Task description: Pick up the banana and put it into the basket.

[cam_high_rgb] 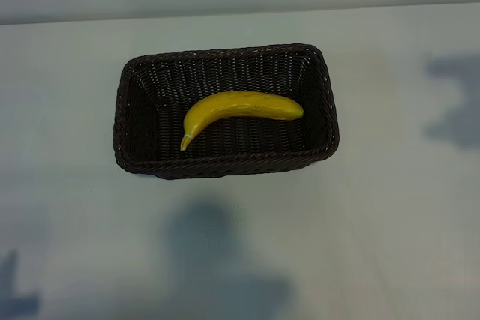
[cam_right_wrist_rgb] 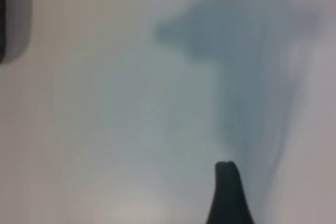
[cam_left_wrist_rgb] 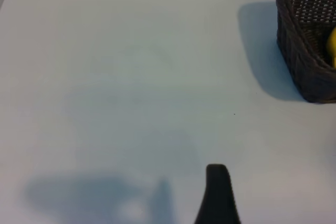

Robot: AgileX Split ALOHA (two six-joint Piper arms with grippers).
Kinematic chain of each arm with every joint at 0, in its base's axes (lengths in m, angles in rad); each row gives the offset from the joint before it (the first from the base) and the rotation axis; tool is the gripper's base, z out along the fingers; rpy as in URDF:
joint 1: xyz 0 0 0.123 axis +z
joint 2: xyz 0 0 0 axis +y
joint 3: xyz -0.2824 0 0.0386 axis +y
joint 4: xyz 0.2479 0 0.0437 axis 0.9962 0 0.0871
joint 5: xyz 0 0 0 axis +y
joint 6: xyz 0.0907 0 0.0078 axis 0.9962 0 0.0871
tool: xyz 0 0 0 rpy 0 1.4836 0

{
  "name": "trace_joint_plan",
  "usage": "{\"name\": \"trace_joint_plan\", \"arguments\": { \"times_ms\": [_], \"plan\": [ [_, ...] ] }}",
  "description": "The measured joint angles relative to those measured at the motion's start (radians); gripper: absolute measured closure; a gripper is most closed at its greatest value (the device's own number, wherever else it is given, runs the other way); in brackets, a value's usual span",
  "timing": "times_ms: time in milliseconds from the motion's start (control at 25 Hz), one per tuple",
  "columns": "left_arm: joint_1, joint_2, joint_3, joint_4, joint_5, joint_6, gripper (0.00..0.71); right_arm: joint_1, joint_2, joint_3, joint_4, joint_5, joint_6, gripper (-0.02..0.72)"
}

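Note:
The yellow banana lies flat on the floor of the dark brown woven basket, stem tip toward the near left corner. Neither arm shows in the exterior view; only their shadows fall on the table. In the left wrist view, my left gripper hangs over bare table, one black finger showing and nothing beside it. A corner of the basket stands well off from it, with a sliver of banana inside. My right gripper is also over bare table, one finger showing, nothing held.
The basket stands mid-table on a pale surface; the table's far edge runs behind it. A dark blurred shape sits at the edge of the right wrist view.

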Motion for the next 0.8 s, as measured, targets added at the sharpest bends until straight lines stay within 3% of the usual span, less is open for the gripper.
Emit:
{"name": "trace_joint_plan", "arguments": {
  "times_ms": [400,800],
  "plan": [
    [0.000,0.000,0.000,0.000,0.001,0.001,0.138,0.000,-0.445,0.325,-0.003,-0.014,0.014,0.206],
    [0.000,0.000,0.000,0.000,0.001,0.001,0.138,0.000,-0.769,0.526,-0.010,-0.033,0.033,0.206]
  ]
}}
